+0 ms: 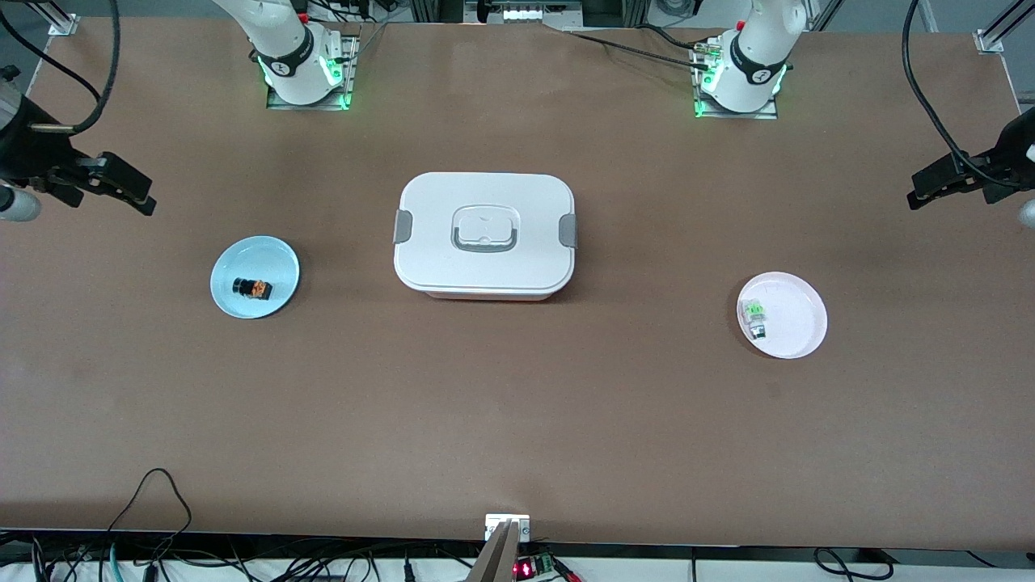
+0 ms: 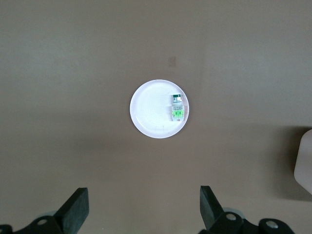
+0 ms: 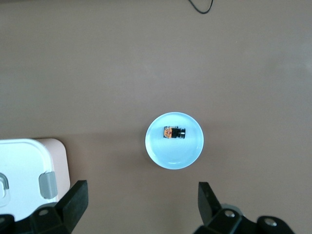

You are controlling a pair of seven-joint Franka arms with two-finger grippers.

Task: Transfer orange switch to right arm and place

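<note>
Fingers of left gripper [image 2: 142, 209] and right gripper [image 3: 141, 204] spread; blocky orange switch [image 1: 251, 288] on round glossy blue plate [image 1: 275, 263].

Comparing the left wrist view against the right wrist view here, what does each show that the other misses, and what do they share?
Only the left wrist view shows the round white plate carrying the small green-and-silver component, with the open left hand above the table.

Only the right wrist view shows the round light-blue plate holding the small black-and-orange switch, with the open right hand above the table.

Both show the bare brown tabletop and an edge of the white rectangular lidded box, whose grey clasp is seen only in the right wrist view.
</note>
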